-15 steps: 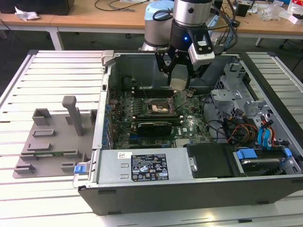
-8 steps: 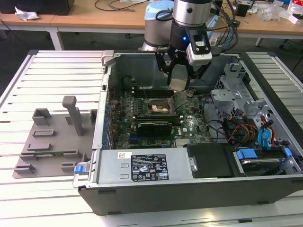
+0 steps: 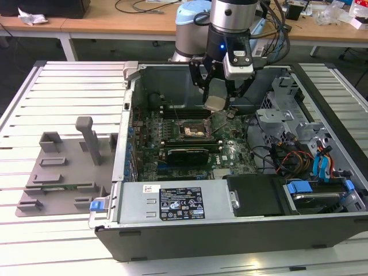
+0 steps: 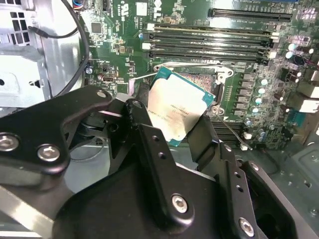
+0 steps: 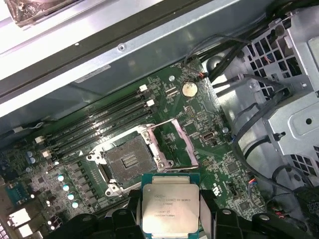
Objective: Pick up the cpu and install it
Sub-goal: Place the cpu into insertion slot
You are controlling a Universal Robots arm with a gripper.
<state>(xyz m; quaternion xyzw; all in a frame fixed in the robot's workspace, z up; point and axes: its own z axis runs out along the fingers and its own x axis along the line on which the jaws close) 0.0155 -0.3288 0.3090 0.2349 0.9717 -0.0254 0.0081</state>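
Note:
The cpu [image 5: 170, 209] is a flat square chip with a pale silver top and a green edge. My gripper [image 3: 217, 98] is shut on it and holds it in the air over the motherboard inside the open computer case [image 3: 230, 230]. In the second wrist view the cpu [image 4: 177, 110] sits tilted between the black fingers [image 4: 149, 144]. The dark square socket [image 5: 128, 163] lies below with its metal frame [image 5: 177, 144] swung open. In the exterior view the cpu [image 3: 215, 102] hangs a little above and toward that view's right of the socket [image 3: 192, 130].
Memory slots [image 5: 99, 119] run beside the socket. A drive cage [image 3: 287, 115] and bundled cables [image 3: 287, 158] fill the case on the exterior view's right. A grey holder fixture [image 3: 69, 167] stands on the slatted table at that view's left. A power supply [image 3: 172, 204] lies along the case's near side.

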